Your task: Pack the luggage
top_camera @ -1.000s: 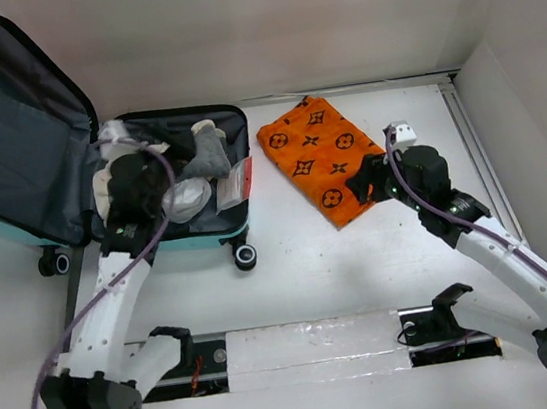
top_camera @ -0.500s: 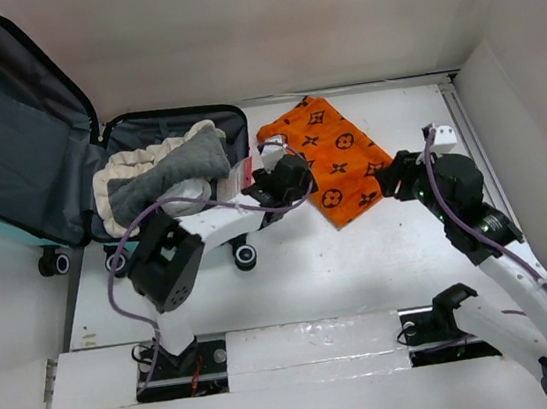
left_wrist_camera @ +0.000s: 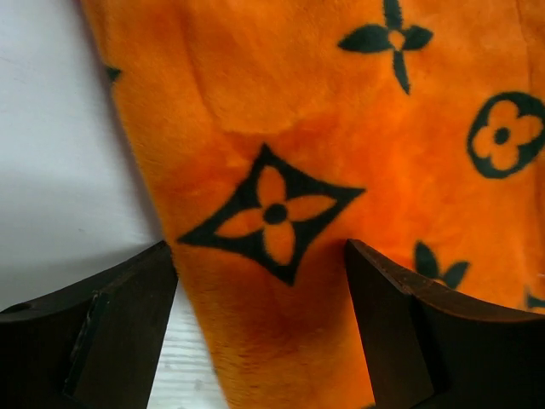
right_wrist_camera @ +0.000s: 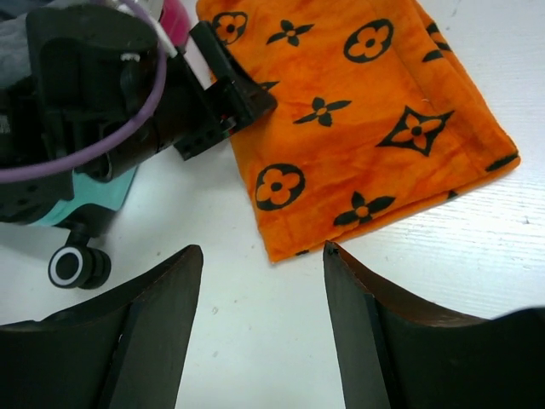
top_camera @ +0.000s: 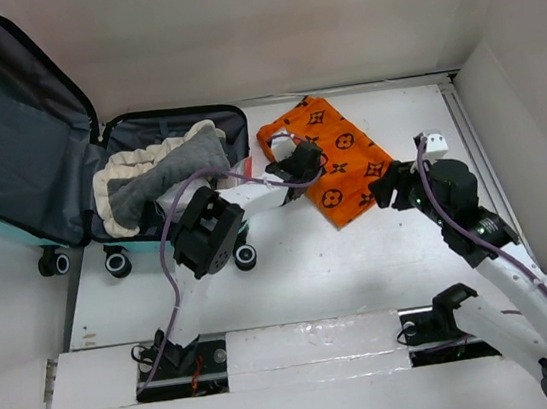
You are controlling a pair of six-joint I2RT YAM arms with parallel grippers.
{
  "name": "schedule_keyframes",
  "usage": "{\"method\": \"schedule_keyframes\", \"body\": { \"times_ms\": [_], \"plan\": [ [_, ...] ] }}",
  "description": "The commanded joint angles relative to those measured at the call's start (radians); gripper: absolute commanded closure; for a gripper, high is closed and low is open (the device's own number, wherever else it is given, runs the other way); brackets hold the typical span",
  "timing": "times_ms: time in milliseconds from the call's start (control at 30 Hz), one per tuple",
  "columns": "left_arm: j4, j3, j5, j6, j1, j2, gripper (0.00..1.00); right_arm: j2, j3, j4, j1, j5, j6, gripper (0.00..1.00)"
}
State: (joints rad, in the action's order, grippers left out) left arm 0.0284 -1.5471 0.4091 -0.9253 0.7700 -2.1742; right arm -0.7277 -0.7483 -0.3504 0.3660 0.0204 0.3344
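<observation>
Since half a second ago my left arm has folded its elbow in toward the luggage and pushed its end effector (left_wrist_camera: 260, 250) further out over the orange cloth (top_camera: 346, 144), while the right arm has shifted only a little. Nearest me, the right end effector (right_wrist_camera: 260, 251) hangs over bare bench (top_camera: 324, 279) just short of the cloth's near corner, with its fingers spread wide and holding nothing. Beyond that, the left one is down close to the cloth with its jaws apart, straddling the cloth's left edge. As far as I can see it has not closed on the fabric. Further left sits the luggage (top_camera: 13, 138), lying open with its lid propped up on the left. Its tray is already heaped with a grey towel (top_camera: 187, 160) over a cream one (top_camera: 114, 180). I'd call the packing partly done, with the cloth still to be gripped, carried across and tucked in. In the way are the tray's right wall, the wheel (top_camera: 245, 257) by it, my own left forearm lying across that corner, and a pile that leaves little room.
</observation>
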Motion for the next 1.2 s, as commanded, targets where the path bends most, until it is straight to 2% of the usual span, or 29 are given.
{"method": "schedule_keyframes", "body": {
  "times_ms": [0, 67, 133, 167, 267, 333, 367, 400, 533, 667, 700, 900, 1067, 1167],
  "plan": [
    [0.087, -0.048, -0.007, -0.081, -0.011, -0.038, 0.27, 0.008, 0.004, 0.037, -0.009, -0.057, -0.017, 0.35],
    [0.096, -0.039, -0.007, -0.09, -0.011, -0.052, 0.27, 0.008, 0.013, 0.048, -0.009, -0.066, -0.017, 0.35],
    [0.087, -0.025, -0.007, -0.099, -0.011, -0.052, 0.33, 0.017, 0.013, 0.057, -0.009, -0.066, -0.017, 0.35],
    [0.067, -0.025, -0.016, -0.099, -0.011, -0.052, 0.33, 0.017, 0.013, 0.057, -0.009, -0.076, -0.017, 0.35],
    [0.021, -0.062, -0.102, -0.058, -0.031, -0.094, 0.56, 0.017, 0.013, 0.07, -0.009, -0.103, -0.008, 0.35],
    [0.021, -0.12, -0.118, -0.031, -0.044, -0.119, 0.77, 0.017, 0.003, 0.07, -0.009, -0.115, -0.008, 0.35],
    [0.021, -0.139, -0.151, -0.011, -0.054, -0.142, 0.92, 0.028, 0.003, 0.07, -0.009, -0.128, -0.008, 0.35],
    [0.021, -0.159, -0.171, 0.017, -0.063, -0.153, 1.0, 0.028, 0.003, 0.07, -0.009, -0.128, -0.008, 0.35],
    [0.01, -0.24, -0.213, 0.106, -0.075, -0.162, 1.0, 0.054, 0.003, 0.079, 0.002, -0.142, 0.002, 0.35],
    [0.051, -0.414, -0.242, 0.256, -0.093, -0.112, 1.0, 0.051, 0.003, 0.079, 0.002, -0.142, 0.002, 0.35],
    [0.07, -0.454, -0.242, 0.323, -0.094, -0.087, 1.0, 0.042, 0.003, 0.079, 0.002, -0.142, 0.002, 0.35],
    [0.229, -0.704, -0.309, 0.474, -0.184, 0.011, 1.0, 0.042, -0.025, 0.079, 0.002, -0.152, -0.008, 0.35],
    [0.3, -0.685, -0.342, 0.52, -0.316, 0.181, 1.0, 0.042, -0.034, 0.079, 0.002, -0.152, -0.017, 0.35],
    [0.268, -0.524, -0.363, 0.52, -0.386, 0.292, 1.0, 0.033, -0.034, 0.088, 0.002, -0.163, -0.017, 0.34]
  ]
}}
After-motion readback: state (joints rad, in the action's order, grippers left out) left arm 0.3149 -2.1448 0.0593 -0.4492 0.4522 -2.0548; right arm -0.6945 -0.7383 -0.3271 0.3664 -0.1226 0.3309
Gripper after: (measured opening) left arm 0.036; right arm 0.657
